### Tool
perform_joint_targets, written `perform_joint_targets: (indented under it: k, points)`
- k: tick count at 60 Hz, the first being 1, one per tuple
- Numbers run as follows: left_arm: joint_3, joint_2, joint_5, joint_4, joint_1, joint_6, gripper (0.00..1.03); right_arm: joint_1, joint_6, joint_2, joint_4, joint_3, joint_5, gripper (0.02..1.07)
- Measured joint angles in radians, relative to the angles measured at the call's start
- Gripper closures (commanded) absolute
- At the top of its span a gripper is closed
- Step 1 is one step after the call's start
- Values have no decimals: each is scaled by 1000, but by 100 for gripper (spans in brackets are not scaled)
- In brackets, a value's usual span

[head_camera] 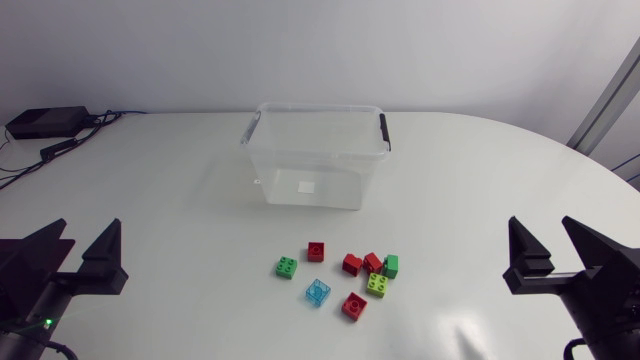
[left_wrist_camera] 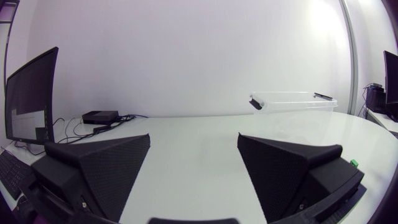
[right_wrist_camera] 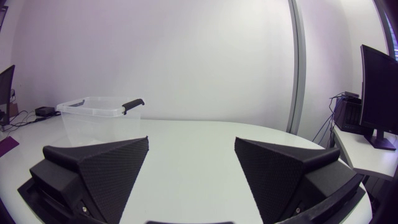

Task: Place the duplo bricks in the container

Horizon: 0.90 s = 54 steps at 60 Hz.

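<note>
both grippers, left (head_camera: 78, 262) and right (head_camera: 555, 262), open and empty; duplo bricks (head_camera: 345, 278) clustered just before clear container (head_camera: 316, 152), none binned.

You have a clear plastic container (head_camera: 335, 178) with black handles (head_camera: 384, 131), red duplo bricks (head_camera: 317, 250), green duplo bricks (head_camera: 287, 267), and one translucent blue brick (head_camera: 318, 291).
</note>
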Motion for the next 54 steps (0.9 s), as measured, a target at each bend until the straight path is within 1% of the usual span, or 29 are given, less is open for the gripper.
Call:
perform_joint_targets:
  k: [35, 44, 50, 54]
  points:
    - [0, 0, 0, 0, -10, 0, 4, 5, 0, 0, 0, 0, 0, 7]
    - [23, 0, 0, -40, -41, 0, 6, 5, 0, 0, -2, 0, 0, 7]
    - [74, 12, 0, -79, -72, -8, 6, 6, 0, 8, -11, 12, 0, 7]
    - [133, 58, 0, -98, -100, -16, 6, 6, 0, 37, -19, 39, 0, 7]
